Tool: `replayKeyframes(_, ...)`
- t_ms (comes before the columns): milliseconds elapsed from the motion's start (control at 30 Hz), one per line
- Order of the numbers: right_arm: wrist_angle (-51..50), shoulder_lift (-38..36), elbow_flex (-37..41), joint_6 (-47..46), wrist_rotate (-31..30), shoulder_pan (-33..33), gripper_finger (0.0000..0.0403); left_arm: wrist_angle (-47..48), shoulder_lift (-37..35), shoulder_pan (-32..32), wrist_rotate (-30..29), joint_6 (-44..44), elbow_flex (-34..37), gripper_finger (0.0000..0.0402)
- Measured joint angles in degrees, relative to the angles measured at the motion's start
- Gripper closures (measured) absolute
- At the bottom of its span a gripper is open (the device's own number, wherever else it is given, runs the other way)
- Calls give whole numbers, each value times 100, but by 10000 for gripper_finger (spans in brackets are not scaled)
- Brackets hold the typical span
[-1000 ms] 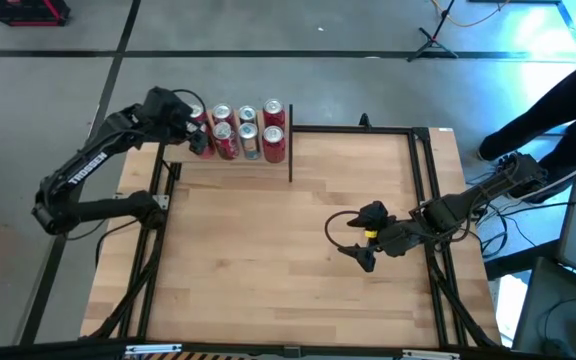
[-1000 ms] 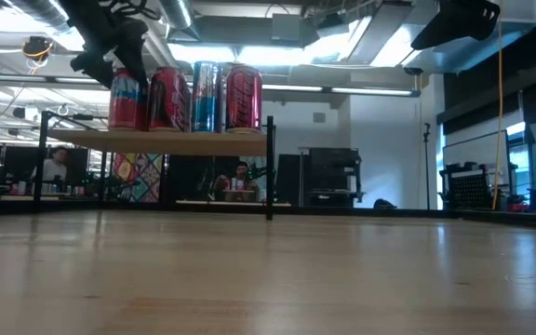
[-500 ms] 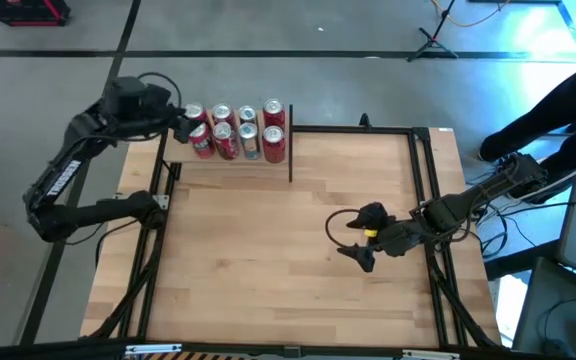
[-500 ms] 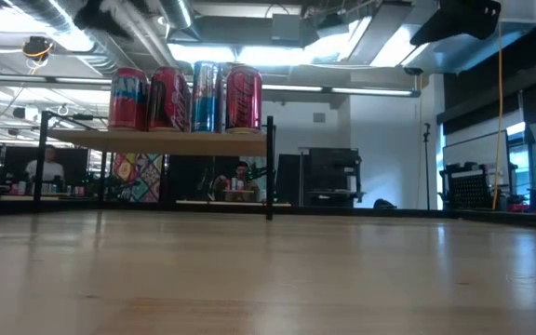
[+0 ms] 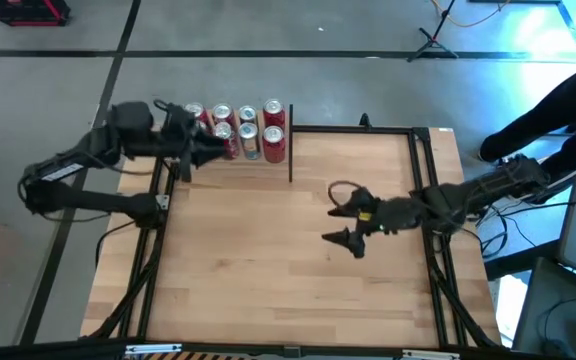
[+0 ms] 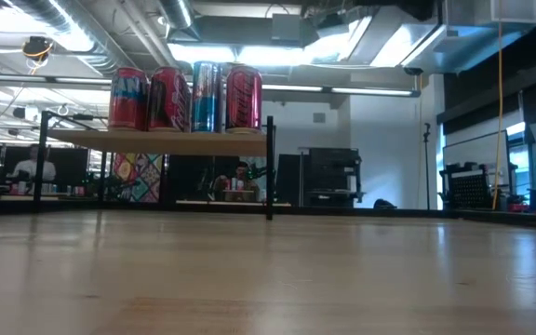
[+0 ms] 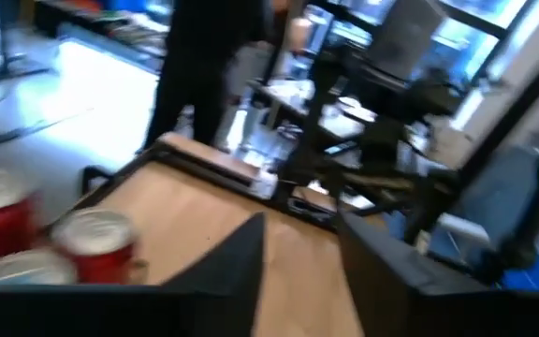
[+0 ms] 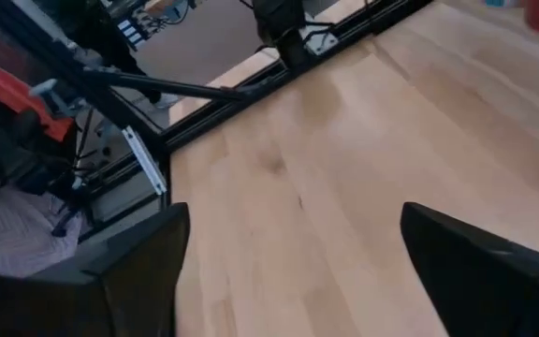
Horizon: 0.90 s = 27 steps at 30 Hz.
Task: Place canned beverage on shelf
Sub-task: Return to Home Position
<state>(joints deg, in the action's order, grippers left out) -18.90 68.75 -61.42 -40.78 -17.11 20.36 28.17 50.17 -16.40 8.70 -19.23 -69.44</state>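
At the far-left shelf (image 6: 156, 141), your left gripper (image 5: 203, 150) has backed off the cans (image 5: 240, 130), fingers closing and empty, right gripper (image 5: 334, 214) open mid-table, so stocking looks done.

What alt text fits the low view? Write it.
Four soda cans stand upright in a row on a small raised wooden shelf at upper left, above the light-wood tabletop. People show in the room behind.

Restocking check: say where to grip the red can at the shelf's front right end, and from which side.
Grip the red can by its upright round wall, coming from the open table side of the shelf. Cans stand behind and left of it, so only its front and right look free.
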Motion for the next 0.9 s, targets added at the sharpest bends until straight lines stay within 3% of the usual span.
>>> replayKeyframes(100, -19, -35, -64, 393, 309, -316, 66, -614, 69, 620, -152, 290, 368, 336)
replayKeyframes(200, -68, -209, -75, 729, 557, -523, 135, -1112, 76, 1022, -172, 469, 738, 387)
replayKeyframes(467, -10, -1198, 379, 1418, 763, -532, 381, -1643, -352, 1440, -369, 334, 1414, 380)
replayKeyframes(533, 92, -1625, 747, 1453, 660, -533, 388, -1642, -443, 1454, -368, 299, 1510, 379)
replayKeyframes(700, 328, -2623, 1587, 1423, 365, -535, 344, -1641, -544, 1457, -363, 320, 1580, 378)
replayKeyframes(900, -16, -3161, 1894, 1411, 366, -540, 323, -1760, -474, 1457, -409, 99, 1591, 378)
